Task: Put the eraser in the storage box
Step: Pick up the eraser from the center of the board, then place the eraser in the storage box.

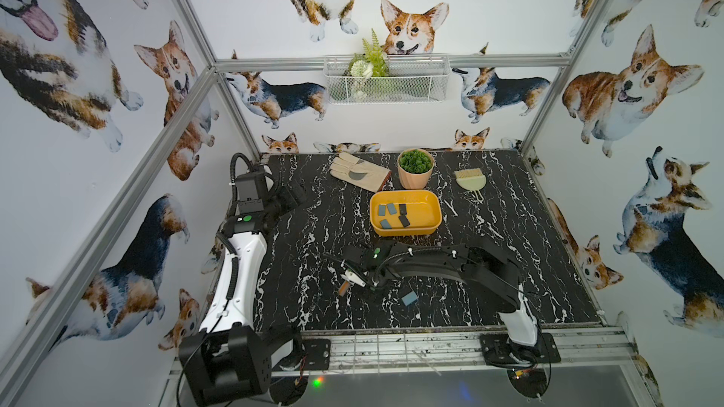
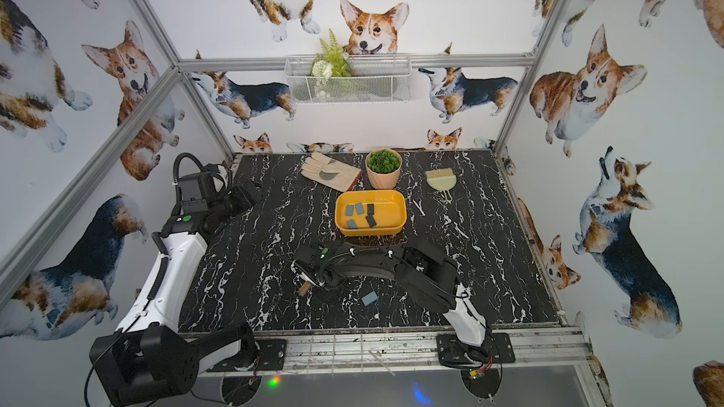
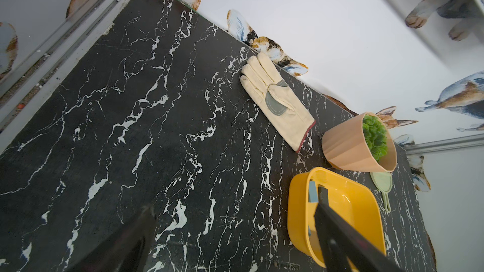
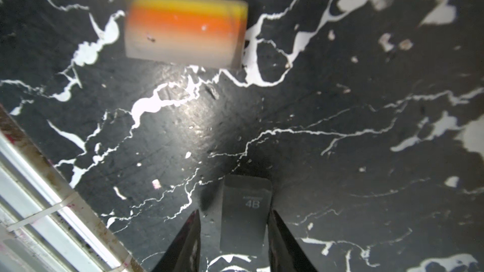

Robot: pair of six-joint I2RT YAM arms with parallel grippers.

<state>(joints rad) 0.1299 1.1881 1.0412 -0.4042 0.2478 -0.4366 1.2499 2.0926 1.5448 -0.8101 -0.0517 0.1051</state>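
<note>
Where the right wrist view looks down, a dark grey eraser (image 4: pixel 245 218) stamped "4B" lies flat on the marble table (image 4: pixel 340 126). It sits between the right gripper's (image 4: pixel 235 213) narrow-set jaws, one touching it, the other just clear. Both top views hide it but show the storage box (image 1: pixel 405 230) nearby. The left gripper (image 3: pixel 235 200) gapes wide, empty.

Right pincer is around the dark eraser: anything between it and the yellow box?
Nothing visible. The table between the dark eraser at the right pincer and the yellow box looks bare, though the arm hides part. The orange eraser and blue eraser lie nearer the front, off that line.
</note>
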